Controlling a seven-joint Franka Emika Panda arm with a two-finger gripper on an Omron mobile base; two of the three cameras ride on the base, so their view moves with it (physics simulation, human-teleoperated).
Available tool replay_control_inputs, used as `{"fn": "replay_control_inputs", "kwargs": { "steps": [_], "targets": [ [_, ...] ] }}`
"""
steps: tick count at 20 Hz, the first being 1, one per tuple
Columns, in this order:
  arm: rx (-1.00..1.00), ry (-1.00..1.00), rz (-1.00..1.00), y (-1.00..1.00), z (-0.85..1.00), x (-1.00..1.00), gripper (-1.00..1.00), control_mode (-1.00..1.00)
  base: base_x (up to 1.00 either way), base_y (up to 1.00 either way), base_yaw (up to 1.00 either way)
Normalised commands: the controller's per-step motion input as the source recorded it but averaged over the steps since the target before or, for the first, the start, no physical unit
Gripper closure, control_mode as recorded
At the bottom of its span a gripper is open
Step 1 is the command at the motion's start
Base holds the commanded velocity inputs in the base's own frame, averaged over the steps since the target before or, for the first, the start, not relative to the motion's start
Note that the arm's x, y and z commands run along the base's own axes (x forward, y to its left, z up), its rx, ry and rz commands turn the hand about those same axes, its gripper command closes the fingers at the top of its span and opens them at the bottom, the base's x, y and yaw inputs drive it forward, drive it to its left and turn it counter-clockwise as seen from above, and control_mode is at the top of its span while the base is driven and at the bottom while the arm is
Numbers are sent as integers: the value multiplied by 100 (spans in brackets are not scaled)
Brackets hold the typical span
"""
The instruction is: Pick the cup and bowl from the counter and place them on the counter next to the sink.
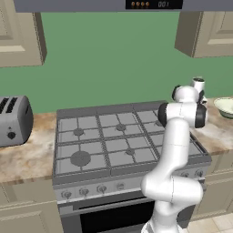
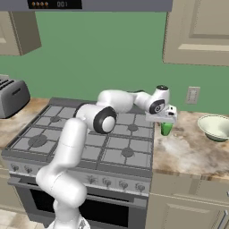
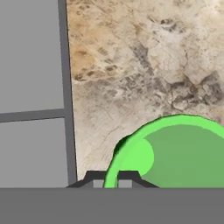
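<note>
The gripper (image 3: 111, 178) pinches only the cup's (image 3: 175, 153) thin rim near the surface's (image 3: 144, 65) stove edge, so lifting may tip it loose.

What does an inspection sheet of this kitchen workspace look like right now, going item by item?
Surface: marbled counter on both sides of the grey gas stove.
Job's things: green cup upright on the counter just right of the stove's edge; pale bowl further right, apart from the cup. The sink isn't visible.
Clutter: toaster on the counter left of the stove.
Grippers: gripper pointing down, closed on the cup's rim, one finger on each side of the wall, in the hand view.
Cables: nothing seen.
Surroundings: green wall, beige upper cabinets, wall outlet, range hood with a display, oven below the stove.
</note>
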Motion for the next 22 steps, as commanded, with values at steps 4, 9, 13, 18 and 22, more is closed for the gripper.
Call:
{"fn": "replay_control_inputs", "kwargs": {
  "steps": [4, 9, 13, 18, 22],
  "targets": [
    [2, -1, 0, -2, 45, -28, 100, -100, 0, 0, 0],
    [6, -9, 0, 0, 43, -51, 100, -100, 0, 0, 0],
    [2, -8, 0, 0, 22, -67, 100, -100, 0, 0, 0],
    [0, -6, 0, 0, 31, -70, 100, -100, 0, 0, 0],
    [0, -12, 0, 16, 39, -71, 100, -100, 0, 0, 0]
  ]
}}
